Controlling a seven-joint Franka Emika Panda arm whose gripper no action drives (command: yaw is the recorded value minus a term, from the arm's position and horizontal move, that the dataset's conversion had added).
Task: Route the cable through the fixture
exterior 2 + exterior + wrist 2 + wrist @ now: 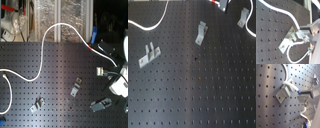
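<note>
first exterior view: black perforated tabletop (193,95) with three metal brackets: one (148,55) on the first exterior view's left, one (201,32) near the middle top, one (243,17) at the top right. white cable (155,22) curves across the top left corner, and another stretch runs past the top right bracket. a red band (216,4) shows at the top edge. claw not clear here.

second exterior view: cable (47,37) snakes from the second exterior view's left edge up over the tabletop (55,65) rim, arcs, then drops to a red band (90,46) near the arm (120,75) on the right. the claw (101,45) sits right beside that band; too small to tell how it's set. brackets at lower middle (75,88), lower left (37,105), lower right (101,104).

first wrist view: cable (291,85) lies across the top of a bracket (283,92), touching it, then runs to a blue bit by a finger (309,93). red band (304,116) lower down. another bracket (315,80) near the edge.

second wrist view: cable (293,16) comes down past the bracket (287,42), loops below it and back toward the finger (304,33). can't tell whether the claw is open or closed, or whether it grips the cable.
</note>
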